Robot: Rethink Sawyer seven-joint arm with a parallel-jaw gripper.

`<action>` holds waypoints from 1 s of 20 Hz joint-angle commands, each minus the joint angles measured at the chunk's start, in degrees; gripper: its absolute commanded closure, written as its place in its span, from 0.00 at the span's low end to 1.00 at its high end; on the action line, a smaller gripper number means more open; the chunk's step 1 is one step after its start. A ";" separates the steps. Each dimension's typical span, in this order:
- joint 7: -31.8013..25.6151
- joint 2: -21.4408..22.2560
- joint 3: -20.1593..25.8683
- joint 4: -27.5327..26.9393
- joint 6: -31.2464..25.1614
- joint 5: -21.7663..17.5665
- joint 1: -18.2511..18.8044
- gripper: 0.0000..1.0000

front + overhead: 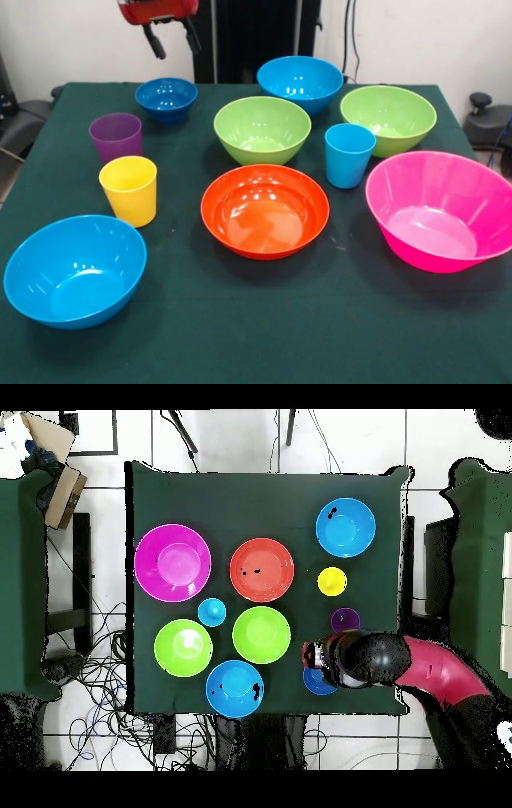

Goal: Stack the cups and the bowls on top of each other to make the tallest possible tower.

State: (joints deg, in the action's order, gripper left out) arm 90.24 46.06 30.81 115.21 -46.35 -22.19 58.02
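Tool hangs with fingers spread and empty above the small dark blue bowl near the counter's robot-side edge, so I'd drop straight onto the rim before pinching.

Glossy plastic on matt cloth

Light is glinting off the smooth, shiny plastic of the pink bowl at the right of the frame and the orange bowl at centre. The purple cup at the left is looking duller. A matt dark green cloth is covering the table.
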 commanded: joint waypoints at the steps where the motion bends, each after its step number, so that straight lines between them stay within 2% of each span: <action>1: -13.47 -3.56 4.70 -3.40 -4.60 -5.00 0.33 0.00; 13: -14.22 -5.90 6.27 -4.93 -5.38 -7.38 1.69 0.00; 20: -15.12 -9.84 6.98 -7.26 -5.73 -8.93 2.53 0.00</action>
State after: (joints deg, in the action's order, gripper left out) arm 90.24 41.01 34.78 112.18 -47.44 -25.91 60.56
